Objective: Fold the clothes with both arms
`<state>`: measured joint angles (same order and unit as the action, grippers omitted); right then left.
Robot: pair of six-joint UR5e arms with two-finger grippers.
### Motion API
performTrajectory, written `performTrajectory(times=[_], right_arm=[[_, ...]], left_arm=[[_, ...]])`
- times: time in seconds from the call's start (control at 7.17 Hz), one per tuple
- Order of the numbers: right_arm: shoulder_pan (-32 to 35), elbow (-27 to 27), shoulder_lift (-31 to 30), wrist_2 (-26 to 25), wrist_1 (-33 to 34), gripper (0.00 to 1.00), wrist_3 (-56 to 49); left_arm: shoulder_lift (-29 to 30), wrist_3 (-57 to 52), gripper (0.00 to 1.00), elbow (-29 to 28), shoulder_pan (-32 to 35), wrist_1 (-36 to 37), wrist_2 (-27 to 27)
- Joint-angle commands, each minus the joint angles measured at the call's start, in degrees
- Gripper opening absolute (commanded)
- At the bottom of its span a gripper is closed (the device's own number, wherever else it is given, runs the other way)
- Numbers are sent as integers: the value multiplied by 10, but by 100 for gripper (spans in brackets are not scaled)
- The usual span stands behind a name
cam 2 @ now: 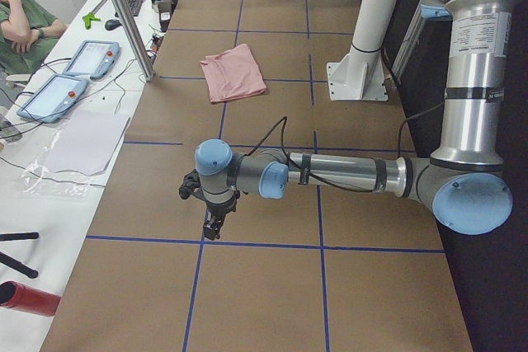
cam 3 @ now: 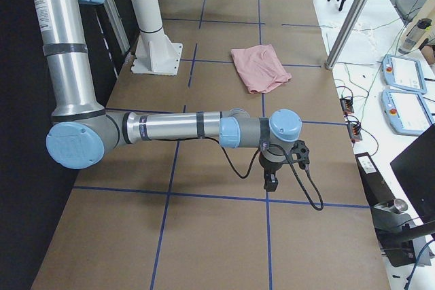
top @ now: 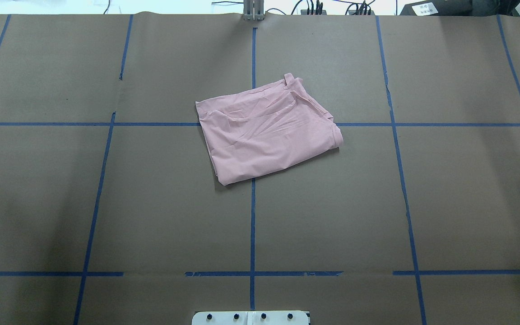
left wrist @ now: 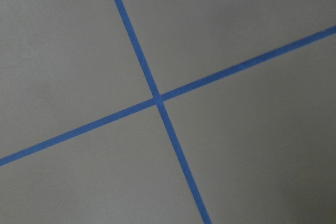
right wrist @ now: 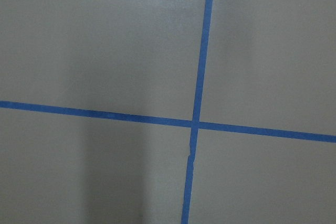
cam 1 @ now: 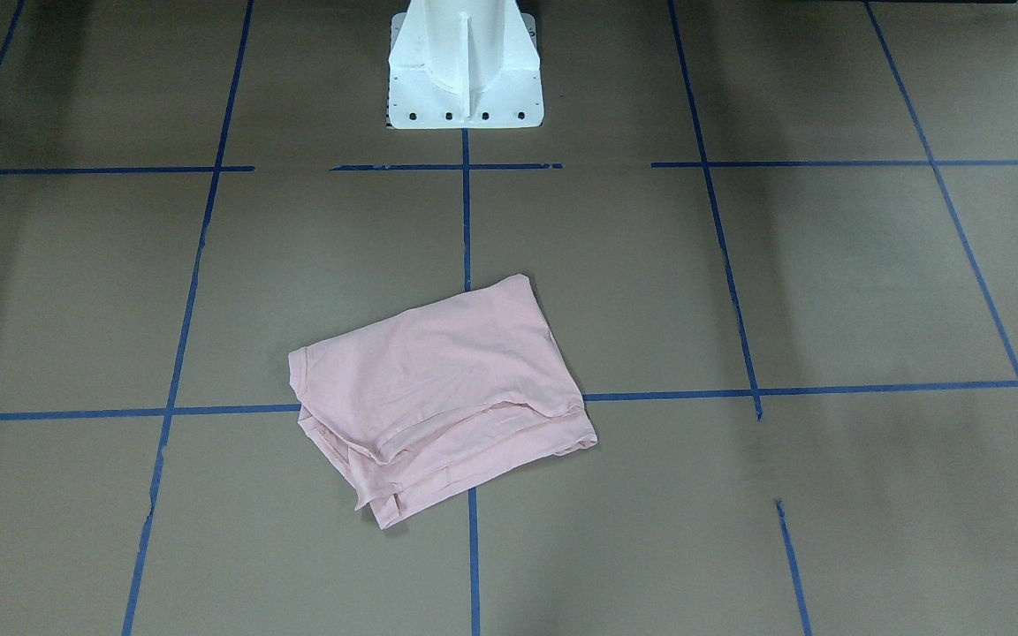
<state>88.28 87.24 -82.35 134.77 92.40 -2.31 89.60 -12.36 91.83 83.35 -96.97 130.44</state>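
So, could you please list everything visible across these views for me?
Folded pale pink T-shirt: one, pink, table's middle.
Brown paper-covered table: one, brown, beneath everything.
Blue tape lines: several, blue, gridding the table.
White pedestal base: one, white, table's robot-side edge.
Grey touchscreen pendants: two, grey-blue, side bench.
Red cylinder: one, red, side bench.
Seated person: one, green top, beside bench.
Left silver-grey tubular arm: one, silver, low over bare table.
Right silver-grey tubular arm: one, silver, likewise.

Fold hides lower layers of shirt [cam 1: 438, 389]; left gripper [cam 2: 213, 230] and right gripper [cam 3: 271, 183] are empty, but show too small to judge whether open or closed.
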Motion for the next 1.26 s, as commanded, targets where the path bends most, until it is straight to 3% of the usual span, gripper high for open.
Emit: performTrajectory(times=[0.0,0.56,0.7,0.98,1.12], right_arm=[[0,-1,-13,1,-14,100,5],[0,-1,-50,1,-14,100,5],[0,-1,-50,1,-14,100,5],[0,0,-49,1,-14,100,5],[0,3,-49,1,-14,100,9]], left_arm=[[-1,-4,100,-4,5,5,1],[-4,-1,100,-6,11,5,2],[-3,23,100,-10,9,5,2],[-3,175,100,-10,9,5,18],[-4,189,100,-7,11,4,29]])
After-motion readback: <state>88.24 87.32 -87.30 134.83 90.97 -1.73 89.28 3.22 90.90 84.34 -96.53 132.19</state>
